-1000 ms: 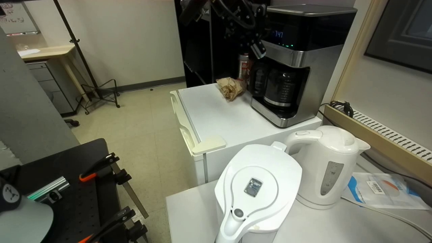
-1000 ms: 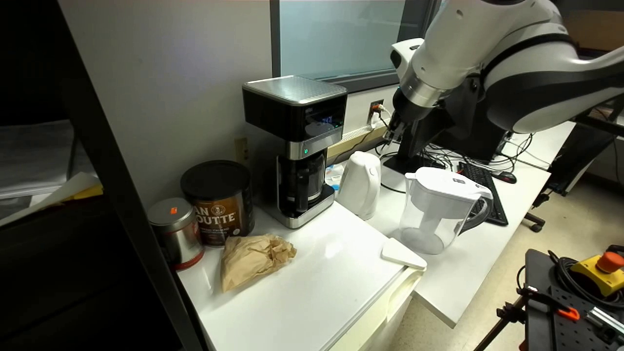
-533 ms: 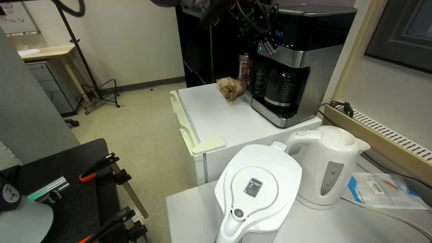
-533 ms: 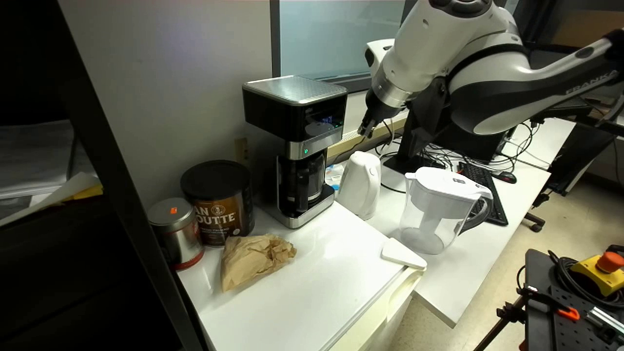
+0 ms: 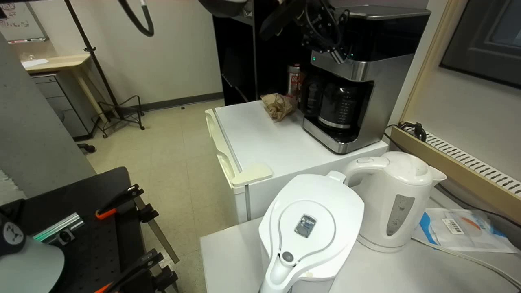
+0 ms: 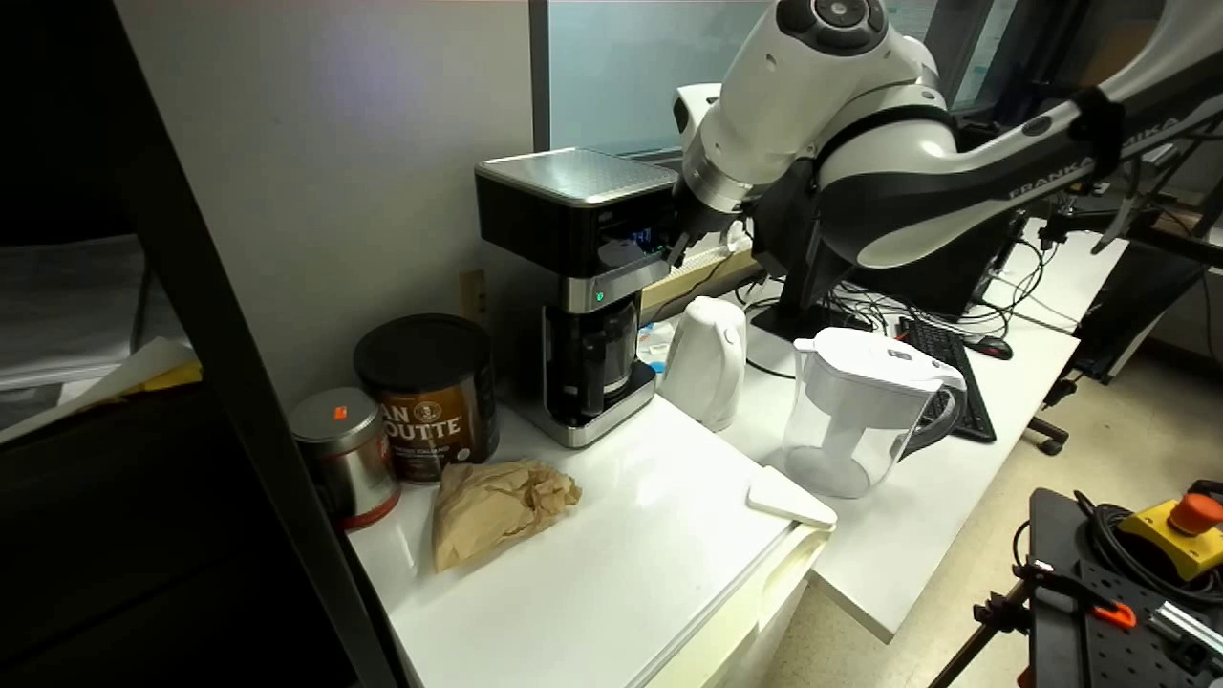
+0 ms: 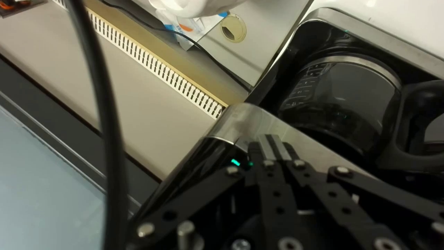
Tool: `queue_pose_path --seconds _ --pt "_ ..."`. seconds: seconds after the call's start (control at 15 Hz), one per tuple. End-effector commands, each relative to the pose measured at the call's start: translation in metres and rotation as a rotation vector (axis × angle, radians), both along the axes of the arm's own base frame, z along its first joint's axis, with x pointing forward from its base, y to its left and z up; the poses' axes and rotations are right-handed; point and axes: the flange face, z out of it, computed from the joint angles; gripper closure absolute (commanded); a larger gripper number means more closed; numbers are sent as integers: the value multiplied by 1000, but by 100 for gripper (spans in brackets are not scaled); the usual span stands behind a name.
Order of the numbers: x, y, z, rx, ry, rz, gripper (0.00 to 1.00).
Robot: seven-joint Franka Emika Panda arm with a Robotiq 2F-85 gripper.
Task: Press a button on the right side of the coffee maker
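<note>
With fingers together (contact unclear), the gripper could, if aimed low, press the drip coffee maker's silver band, missing the green-lit control.

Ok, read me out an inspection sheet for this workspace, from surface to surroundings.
Surface: white top under the coffee maker.
Job's things: coffee maker upright, carafe in place, a green light lit.
Clutter: crumpled paper bag, large can, smaller can, white kettle, water pitcher.
Gripper: shut, nothing seen held; tips close to the coffee maker's front, contact unclear.
Cables: tangled cables on the desk, black cord bundle by the slotted wall strip.
Surroundings: window, whiteboard, keyboard, yellow box with red button.
</note>
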Motion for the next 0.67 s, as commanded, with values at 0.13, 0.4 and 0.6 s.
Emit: queue_pose_path --seconds 0.13,0.4,0.6 --pt "19 5 -9 2 -24 1 100" --pt "18 6 -14 0 -16 7 100" --pt "3 8 -13 -14 0 25 100"
